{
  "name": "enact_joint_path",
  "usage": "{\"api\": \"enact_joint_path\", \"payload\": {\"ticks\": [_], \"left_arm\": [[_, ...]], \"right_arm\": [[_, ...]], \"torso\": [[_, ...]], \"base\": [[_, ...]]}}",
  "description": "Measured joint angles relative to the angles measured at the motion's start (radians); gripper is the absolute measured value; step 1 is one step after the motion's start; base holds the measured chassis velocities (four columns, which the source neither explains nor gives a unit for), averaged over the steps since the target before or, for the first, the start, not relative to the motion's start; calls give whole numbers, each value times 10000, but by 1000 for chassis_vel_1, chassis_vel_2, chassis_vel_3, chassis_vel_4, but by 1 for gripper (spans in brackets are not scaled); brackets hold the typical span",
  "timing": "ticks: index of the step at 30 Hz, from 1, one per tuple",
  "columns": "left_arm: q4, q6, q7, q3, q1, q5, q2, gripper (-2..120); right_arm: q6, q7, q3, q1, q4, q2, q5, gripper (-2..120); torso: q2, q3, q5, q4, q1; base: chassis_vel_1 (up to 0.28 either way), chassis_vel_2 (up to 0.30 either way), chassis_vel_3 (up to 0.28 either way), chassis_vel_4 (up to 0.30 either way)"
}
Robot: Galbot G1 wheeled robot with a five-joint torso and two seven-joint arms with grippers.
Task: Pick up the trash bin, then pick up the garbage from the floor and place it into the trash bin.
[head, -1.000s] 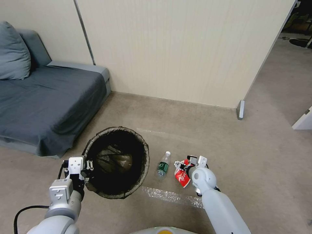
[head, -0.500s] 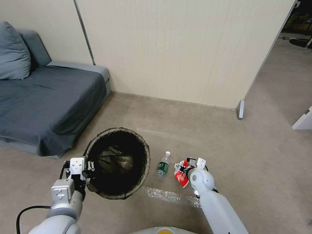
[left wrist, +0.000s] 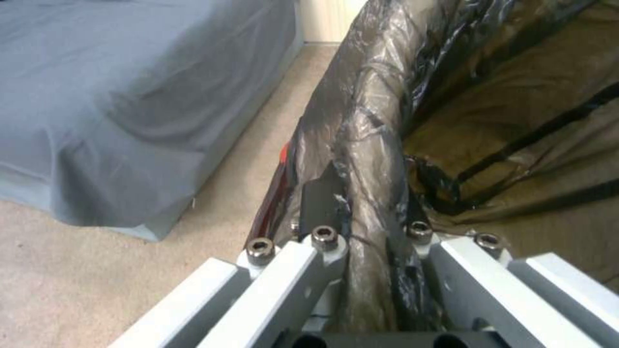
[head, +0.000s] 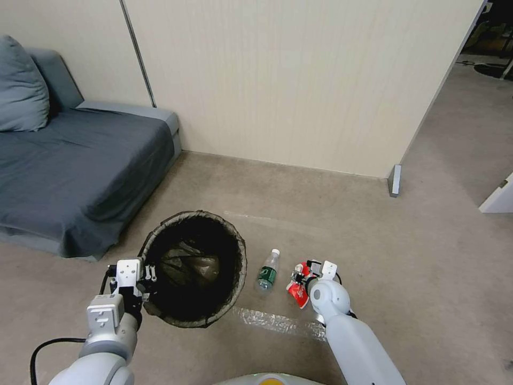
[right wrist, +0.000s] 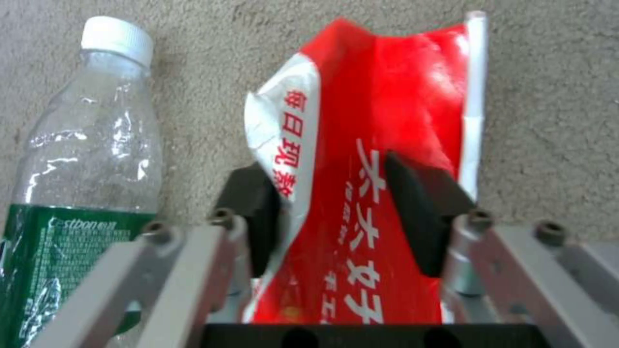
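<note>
the trash bin (head: 193, 267) is held up off the carpeted floor (head: 427, 278) in front of the robot, near the corner of the grey sofa (head: 75, 171), its rim and inside covered by a dark brown-black bag liner (left wrist: 367, 145). the left claw (head: 140, 278) sits at the near left edge of the bin's rim; in the left wrist view its dark pads (left wrist: 320, 203) stand on either side of the liner-wrapped rim and are pressed onto it, so this claw is closed on the bin.

to the right of the bin, a small clear bottle (head: 267, 270) with a white cap and green label lies on its side on the floor, apart from the bin. just right of the bottle is a red-and-white snack packet (head: 298, 283). the right claw (head: 303, 278) is low over the packet; in the right wrist view its two black pads (right wrist: 253, 203) flank the crumpled packet (right wrist: 380, 159) with the jaws partly closed, both pads touching the foil, the packet standing up between them. the bottle (right wrist: 90, 159) lies close beside that claw, untouched. whether the packet is off the floor cannot be told.

a strip of clear tape (head: 278, 322) runs across the floor near the robot, below the bottle and packet. a pale panel wall (head: 299, 80) rises behind everything.
</note>
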Motion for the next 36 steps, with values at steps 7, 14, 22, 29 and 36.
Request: {"api": "enact_joint_path", "payload": {"ticks": [7,14,22,29,36], "left_arm": [[-1,-7,3,28,53,40,4,1],[-30,-16,7,35,103,74,-5,1],[-152,-21,6,26,190,73,-13,1],[-176,-15,-13,39,224,9,-36,1],[-176,50,-56,45,241,-22,-42,1]], "right_arm": [[77,0,32,-141,272,-45,-79,10],[138,-50,176,-417,988,-206,-380,0],[119,-402,522,-856,2927,-697,-867,0],[-157,-656,754,-1070,5028,-1175,-835,0],[-532,-1415,675,-1098,7043,-1803,-767,0]], "torso": [[0,0,2,0,0],[0,0,3,0,0],[0,0,0,-2,0],[0,0,-3,-1,-1],[0,0,1,-1,0]], "base": [[0,0,0,0],[0,0,0,0],[0,0,0,0],[0,0,0,0],[0,0,0,0]]}}
